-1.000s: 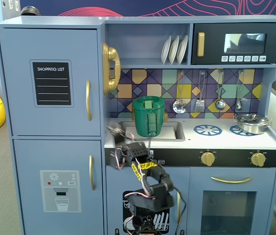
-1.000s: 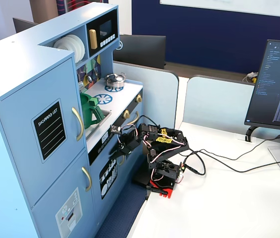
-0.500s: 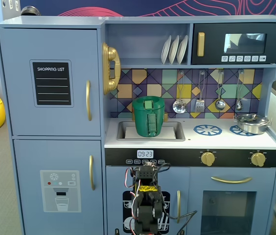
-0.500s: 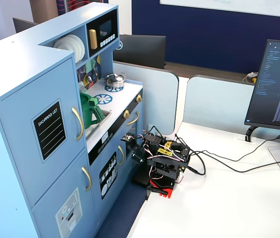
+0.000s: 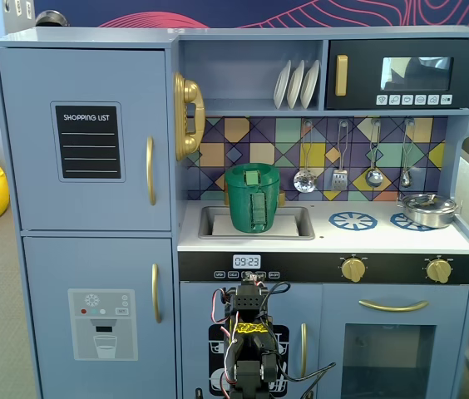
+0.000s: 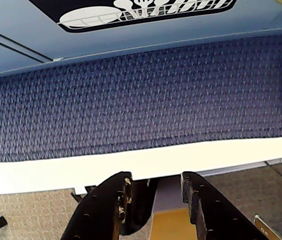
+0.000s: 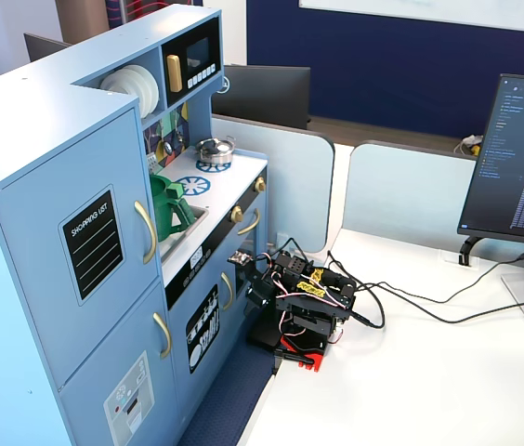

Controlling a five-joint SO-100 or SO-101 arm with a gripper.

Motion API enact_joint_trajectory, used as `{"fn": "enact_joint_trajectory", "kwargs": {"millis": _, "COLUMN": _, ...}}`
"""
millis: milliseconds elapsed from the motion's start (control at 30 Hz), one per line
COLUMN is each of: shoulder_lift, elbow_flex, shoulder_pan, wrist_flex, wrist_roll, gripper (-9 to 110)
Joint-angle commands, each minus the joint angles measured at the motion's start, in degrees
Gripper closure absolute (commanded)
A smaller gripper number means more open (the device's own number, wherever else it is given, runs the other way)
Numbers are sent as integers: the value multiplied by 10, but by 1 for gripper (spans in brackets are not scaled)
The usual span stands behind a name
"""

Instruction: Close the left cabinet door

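The left cabinet door [image 5: 85, 137] is the large light blue panel at the upper left of the toy kitchen, with a black "SHOPPING LIST" chalkboard [image 5: 89, 141] and a curved gold handle [image 5: 150, 170]. It lies flush with the cabinet front in both fixed views [image 7: 76, 269]. My arm [image 5: 251, 332] sits folded low in front of the kitchen's middle, on the white table [image 7: 411, 372], well below and to the right of the door. In the wrist view my gripper [image 6: 153, 192] points down past the table edge, with its jaws apart and nothing between them.
Below the door is a blue door with an ice-dispenser graphic [image 5: 101, 320]. A green jug [image 5: 253, 198] stands in the sink and a pot [image 5: 428, 209] on the hob. Blue carpet [image 6: 141, 95] lies between table and kitchen. A monitor [image 7: 522, 163] and cables stand at the right.
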Motion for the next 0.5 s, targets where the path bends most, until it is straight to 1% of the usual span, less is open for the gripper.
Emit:
{"fn": "enact_joint_trajectory", "kwargs": {"millis": 0, "shoulder_lift": -4, "elbow_flex": -1, "shoulder_pan": 11, "wrist_flex": 104, "wrist_roll": 0, "gripper": 98}}
{"fn": "enact_joint_trajectory", "kwargs": {"millis": 467, "shoulder_lift": -4, "elbow_flex": -1, "shoulder_pan": 17, "wrist_flex": 104, "wrist_roll": 0, "gripper": 96}}
